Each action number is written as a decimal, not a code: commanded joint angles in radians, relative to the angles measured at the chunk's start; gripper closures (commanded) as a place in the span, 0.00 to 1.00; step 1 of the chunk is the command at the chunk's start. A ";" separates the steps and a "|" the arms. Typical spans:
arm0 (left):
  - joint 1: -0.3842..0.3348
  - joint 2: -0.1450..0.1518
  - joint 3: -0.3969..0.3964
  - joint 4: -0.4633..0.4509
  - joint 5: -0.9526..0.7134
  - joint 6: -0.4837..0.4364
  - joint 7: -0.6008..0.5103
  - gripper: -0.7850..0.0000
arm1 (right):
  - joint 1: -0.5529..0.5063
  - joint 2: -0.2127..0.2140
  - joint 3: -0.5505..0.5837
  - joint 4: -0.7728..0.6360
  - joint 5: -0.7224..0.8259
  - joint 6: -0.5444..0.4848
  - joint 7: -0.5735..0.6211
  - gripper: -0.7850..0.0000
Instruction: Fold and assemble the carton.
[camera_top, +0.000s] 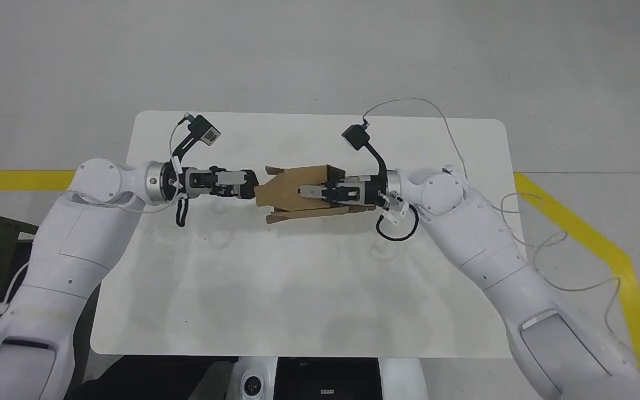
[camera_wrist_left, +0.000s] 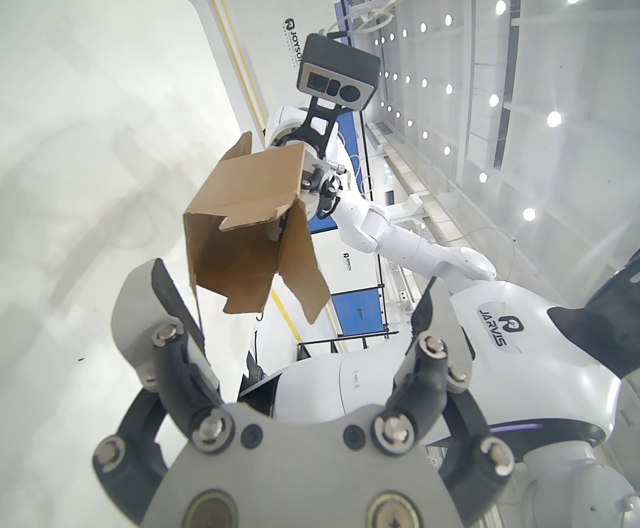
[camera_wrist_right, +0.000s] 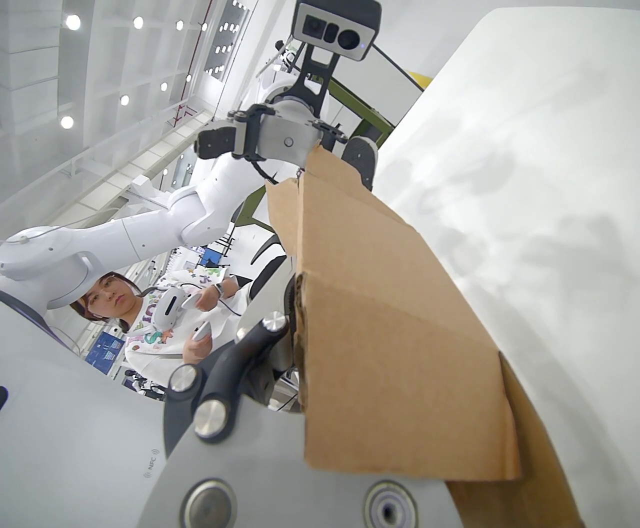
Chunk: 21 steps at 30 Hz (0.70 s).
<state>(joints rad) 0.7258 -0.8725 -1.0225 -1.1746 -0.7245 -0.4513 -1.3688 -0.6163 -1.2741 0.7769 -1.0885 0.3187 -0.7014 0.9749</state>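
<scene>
The left jaws stand wide apart, just short of the open end of the carton (camera_wrist_left: 252, 187); the right jaws are clamped on its other end, over the bench (camera_top: 300, 300). Catching one loose flap squarely seems wisest. The left wrist view looks inside it; the right wrist view meets an outer wall.

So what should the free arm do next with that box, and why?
Probably ease the left gripper forward and press a loose flap inward. The right gripper holds the carton with its open, unfolded end facing the left gripper, which is open and empty, so closing a flap looks like the natural next step.
</scene>
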 joint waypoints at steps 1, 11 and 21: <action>-0.003 -0.003 0.000 0.012 0.002 -0.006 0.006 0.00 | -0.014 0.007 0.015 -0.021 -0.005 0.012 0.005 1.00; -0.003 -0.003 0.000 0.012 0.002 -0.006 0.006 0.00 | -0.016 0.008 0.018 -0.024 -0.007 0.014 0.005 1.00; 0.025 0.005 -0.022 -0.056 0.075 0.001 0.036 0.00 | -0.041 0.016 0.038 -0.056 -0.044 0.068 -0.034 1.00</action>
<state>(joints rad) 0.7483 -0.8698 -1.0393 -1.2242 -0.6653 -0.4490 -1.3328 -0.6529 -1.2607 0.8092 -1.1372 0.2814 -0.6454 0.9456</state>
